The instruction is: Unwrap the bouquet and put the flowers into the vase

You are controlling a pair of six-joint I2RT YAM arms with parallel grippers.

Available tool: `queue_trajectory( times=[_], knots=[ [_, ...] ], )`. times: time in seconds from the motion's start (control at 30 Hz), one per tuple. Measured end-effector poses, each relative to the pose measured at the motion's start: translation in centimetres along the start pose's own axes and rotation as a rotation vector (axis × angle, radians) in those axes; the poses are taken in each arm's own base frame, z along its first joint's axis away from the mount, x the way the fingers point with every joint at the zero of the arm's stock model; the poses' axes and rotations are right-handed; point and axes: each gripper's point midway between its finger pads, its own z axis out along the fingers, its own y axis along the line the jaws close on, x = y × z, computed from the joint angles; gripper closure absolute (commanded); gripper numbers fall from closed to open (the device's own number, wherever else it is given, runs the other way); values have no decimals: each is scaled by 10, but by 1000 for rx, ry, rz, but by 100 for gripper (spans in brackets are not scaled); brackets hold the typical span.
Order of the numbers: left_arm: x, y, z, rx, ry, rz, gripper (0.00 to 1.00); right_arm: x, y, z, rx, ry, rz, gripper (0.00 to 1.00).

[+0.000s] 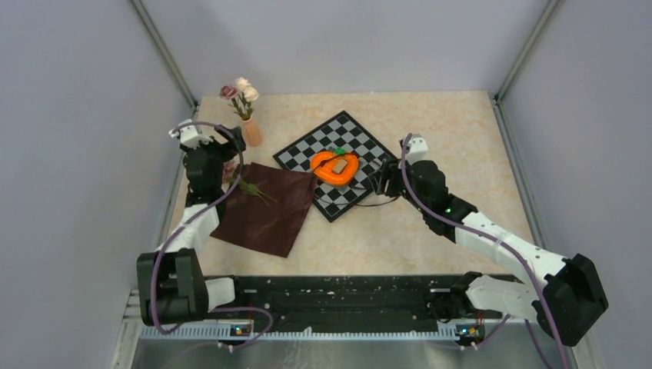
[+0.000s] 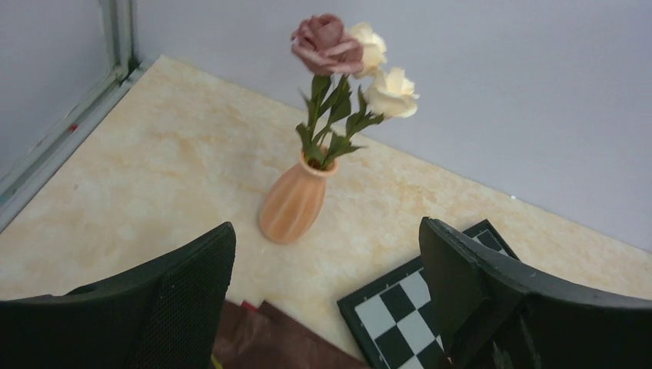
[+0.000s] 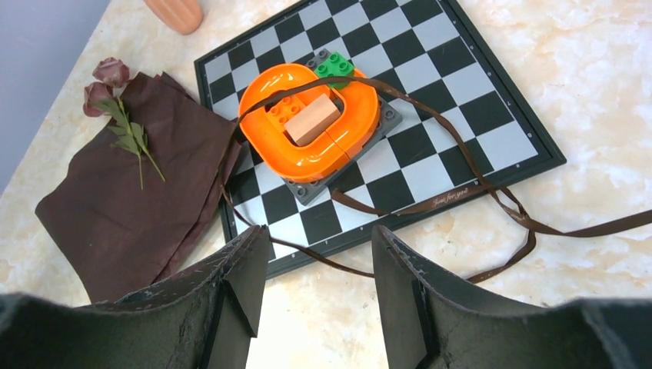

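The black-and-white left arm (image 1: 192, 223) reached along the left edge of the beige marbled desk (image 1: 430, 231) toward its far left corner. Its black two-fingered left claw (image 2: 326, 250) stood spread wide and empty. The right arm (image 1: 492, 234) stretched from the near right corner toward the middle, with the right claw (image 3: 319, 246) half parted and gripping nothing.

Grey walls (image 1: 338, 38) enclose a beige marbled tabletop (image 1: 430, 223).
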Motion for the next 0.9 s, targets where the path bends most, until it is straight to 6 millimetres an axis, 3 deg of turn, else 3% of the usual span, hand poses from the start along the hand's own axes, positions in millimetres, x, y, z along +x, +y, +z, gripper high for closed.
queue_trajectory(
  times=[0.1,0.27,0.47,0.67,0.9],
  knots=[
    [9,8,-20,-83,91,-44,7,1,-2,-6,-2,-9,2,46],
    [45,23,-51,-196,273,-113,6,4,-3,-8,-5,-6,5,46],
    [94,45,-83,-317,433,-170,19,7,-1,-8,-17,2,11,46],
    [126,61,-83,-399,520,-210,36,8,1,-8,-24,6,13,46],
    [143,76,-73,-453,542,-212,46,8,0,-9,-23,6,13,46]
  ],
)
